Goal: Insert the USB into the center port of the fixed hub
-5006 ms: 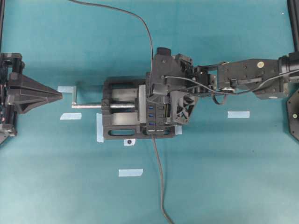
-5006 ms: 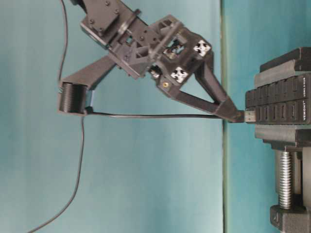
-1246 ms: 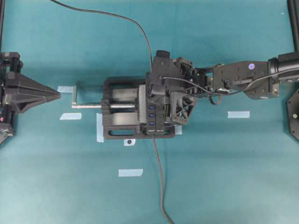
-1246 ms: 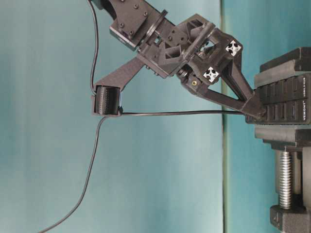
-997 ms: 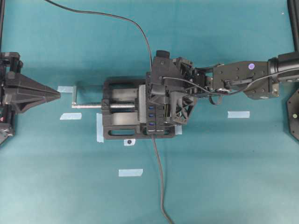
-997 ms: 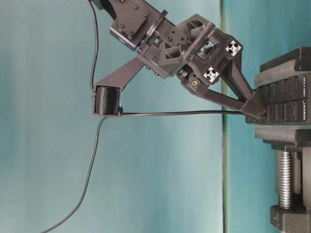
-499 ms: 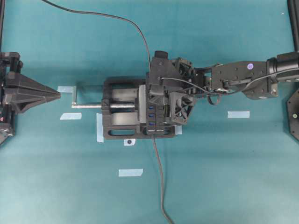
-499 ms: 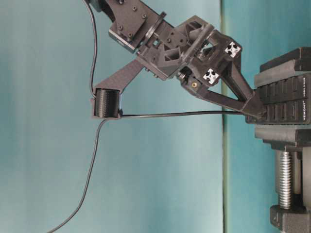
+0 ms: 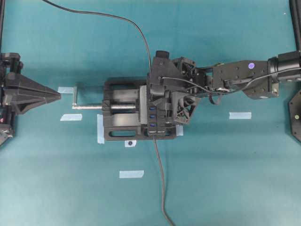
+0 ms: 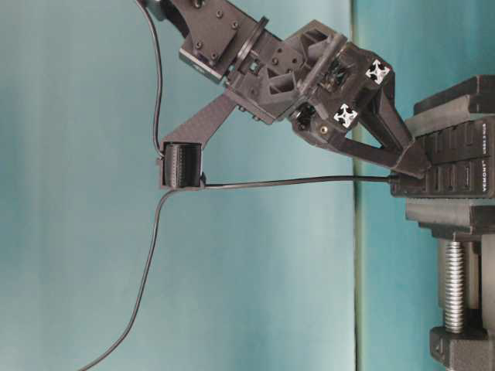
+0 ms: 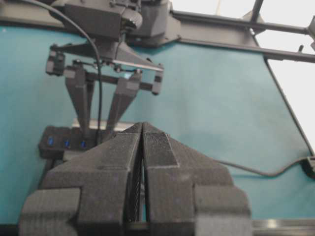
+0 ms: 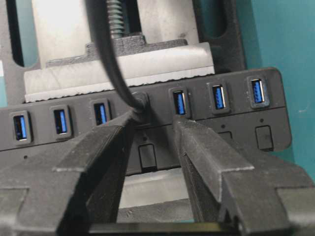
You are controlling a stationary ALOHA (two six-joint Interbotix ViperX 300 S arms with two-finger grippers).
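Black plastic with a metal connector: the USB (image 12: 139,104) is seated in the center port of the fixed hub (image 12: 231,128), its long axis perpendicular to the hub's port face, cable (image 10: 294,182) trailing straight back from it. The right gripper (image 12: 153,129) stands with jaws parted; the plug lies between the fingertips (image 12: 194,135), touching the left one, with a clear gap to the other. The left gripper (image 11: 142,142), well apart from the hub, has jaws pressed together, holding nothing. The vise (image 9: 117,113) clamps the hub.
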